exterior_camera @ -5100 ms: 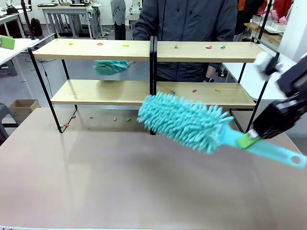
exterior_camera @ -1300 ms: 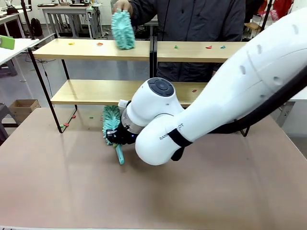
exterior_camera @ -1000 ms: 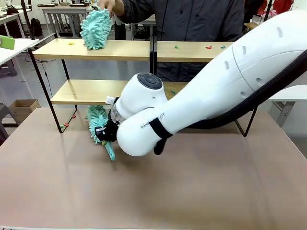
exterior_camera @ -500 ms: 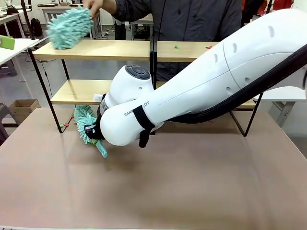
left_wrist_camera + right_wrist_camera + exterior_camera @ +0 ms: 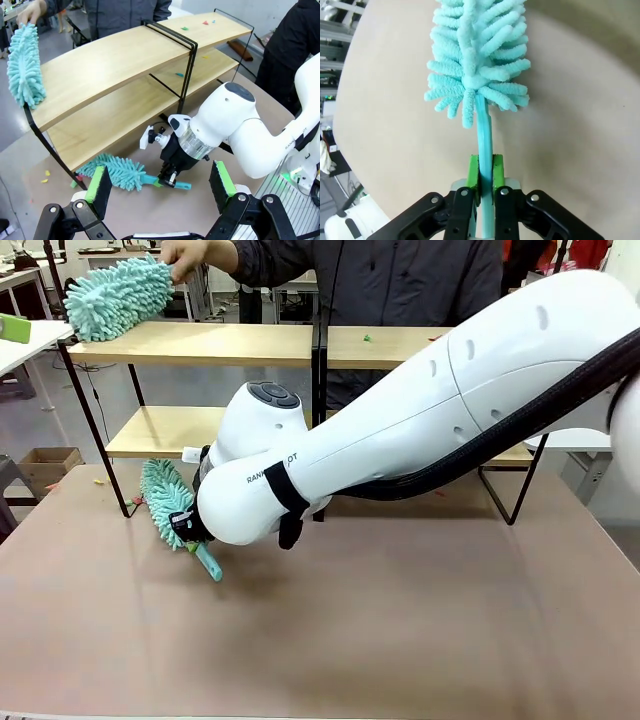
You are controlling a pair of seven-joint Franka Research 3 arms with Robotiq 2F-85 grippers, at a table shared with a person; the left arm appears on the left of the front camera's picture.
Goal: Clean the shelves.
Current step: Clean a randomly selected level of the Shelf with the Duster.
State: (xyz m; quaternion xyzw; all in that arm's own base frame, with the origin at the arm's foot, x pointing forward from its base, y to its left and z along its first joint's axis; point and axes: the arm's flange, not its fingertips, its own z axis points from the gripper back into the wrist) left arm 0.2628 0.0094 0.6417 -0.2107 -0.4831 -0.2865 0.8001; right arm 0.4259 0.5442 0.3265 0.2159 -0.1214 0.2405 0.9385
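The right gripper [image 5: 485, 172] is squeezed tight on the handle of a fluffy teal duster [image 5: 165, 502]. In the last few moments the arm slides that duster left along the table [image 5: 420, 640], under the shelves [image 5: 210, 343], from near the black middle post out to the left leg. The duster now lies low on the table, just beside that leg. At the same time the person's hand [image 5: 187, 254] sweeps a second teal duster [image 5: 115, 295] left along the top board, and now it hangs off the left end. The left top board looks bare now. Little coloured scraps [image 5: 75, 183] lie on the table by the left leg, so I think they are being pushed that way. A green scrap [image 5: 365, 338] sits on the right top board, and the left wrist view shows more on the right lower board, so the job looks about half done. The shelves stand at the far side of the table, between the robot and the person. The left gripper [image 5: 160, 180] is wide open and holds nothing.
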